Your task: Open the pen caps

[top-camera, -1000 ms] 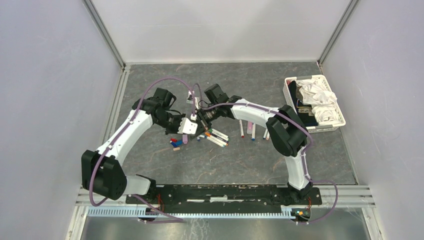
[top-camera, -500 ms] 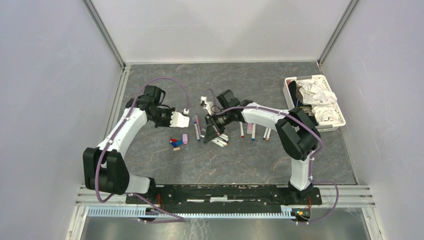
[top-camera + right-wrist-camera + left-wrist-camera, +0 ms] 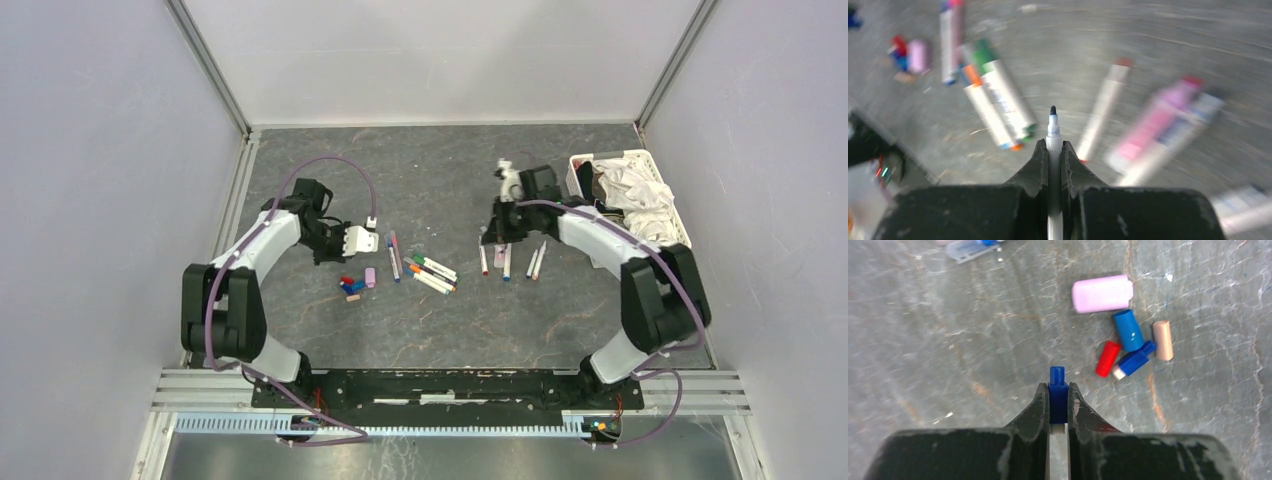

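- Caps are found in two places: one is held, and the others lie loose on the worktop.
- The held blue cap is gripped between the closed fingers of the left claw, with its narrow end protruding past the fingertips. A white part is seen below it in the gap.
- Ahead and to the right of that claw in the left wrist view, five loose caps are gathered close together: a pink cap lying farthest away, a light blue cap, a red cap, a dark blue cap with a white end, and a peach cap.
- An uncapped pen with a dark tip is clamped in the closed right claw, pointing forward beyond the fingers.
- Two groups of pens are laid on the worktop: one just right of the loose caps, the other near the right claw. In the right wrist view they are blurred.
- A white basket filled with white cloth is set at the far right.
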